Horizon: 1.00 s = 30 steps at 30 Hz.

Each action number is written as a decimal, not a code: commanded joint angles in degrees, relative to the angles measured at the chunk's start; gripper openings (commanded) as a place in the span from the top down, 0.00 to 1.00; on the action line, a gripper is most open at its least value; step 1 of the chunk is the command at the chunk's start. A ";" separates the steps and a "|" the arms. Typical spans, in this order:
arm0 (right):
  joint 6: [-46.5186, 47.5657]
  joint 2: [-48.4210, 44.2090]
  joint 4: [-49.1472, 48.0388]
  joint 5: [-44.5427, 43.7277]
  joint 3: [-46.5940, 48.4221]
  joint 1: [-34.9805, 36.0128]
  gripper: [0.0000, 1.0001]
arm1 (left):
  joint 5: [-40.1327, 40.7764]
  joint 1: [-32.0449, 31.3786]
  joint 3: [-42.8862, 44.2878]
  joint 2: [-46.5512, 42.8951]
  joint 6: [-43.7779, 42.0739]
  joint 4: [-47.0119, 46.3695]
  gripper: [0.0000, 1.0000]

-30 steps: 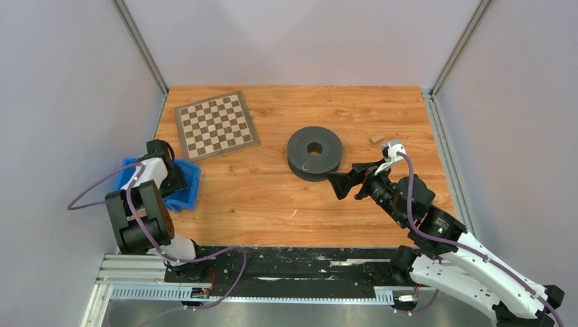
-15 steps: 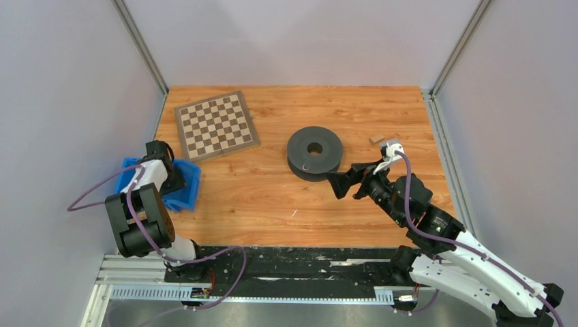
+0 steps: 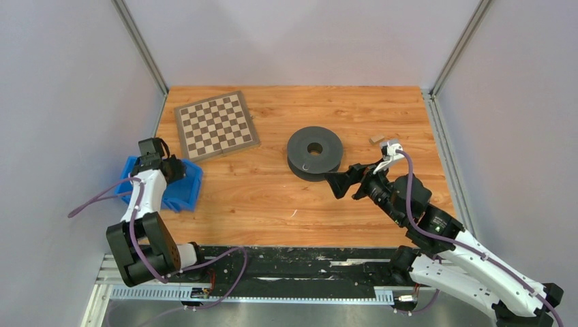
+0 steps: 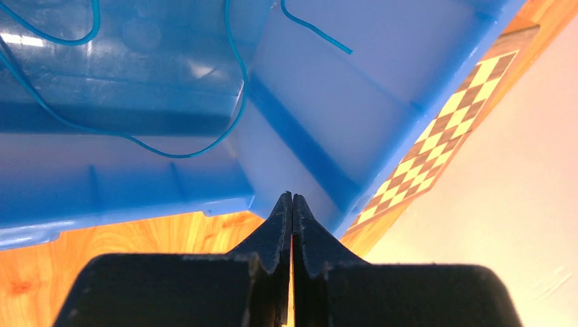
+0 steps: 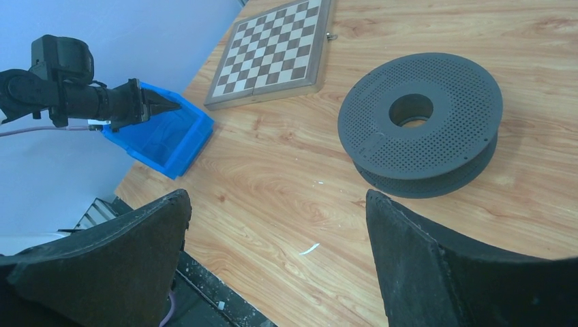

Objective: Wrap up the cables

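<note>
The cable [image 4: 170,152] lies in loose loops inside the blue bin [image 3: 187,192] at the tabletop's left edge. The left gripper [image 4: 292,201] is clenched shut above the bin's corner, apart from the cable. The right gripper [image 3: 345,178] gapes wide, released, just beside the spool [image 3: 314,152] mid-tabletop.

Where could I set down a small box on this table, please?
Bare wood lies between the blue bin and the spool, and along the far edge right of the chessboard. Crowded near the spool, by the right end effector.
</note>
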<state>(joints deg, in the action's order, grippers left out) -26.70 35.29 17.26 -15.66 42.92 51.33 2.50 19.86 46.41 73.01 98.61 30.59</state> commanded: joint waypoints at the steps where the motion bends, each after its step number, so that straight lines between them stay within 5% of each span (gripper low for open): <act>1: -1.59 0.20 -0.99 1.14 -0.47 0.17 0.03 | 2.39 -0.17 -0.31 -2.22 -4.28 0.80 0.97; 6: -1.75 -0.39 -1.25 1.03 -0.48 0.17 0.03 | 3.57 -0.13 -5.44 -2.88 -7.27 -5.27 0.71; 12: -1.44 -1.14 -1.24 0.98 -0.64 0.17 0.02 | 4.16 0.06 -9.57 -2.08 -5.85 -9.20 0.75; 30: 0.50 0.30 -1.53 -1.21 -0.14 0.17 0.02 | 2.34 0.14 -3.61 8.99 -11.08 -7.49 0.61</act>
<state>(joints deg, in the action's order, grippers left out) -26.92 35.05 17.26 -15.66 42.24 51.33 7.49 20.01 41.76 80.23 87.94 22.35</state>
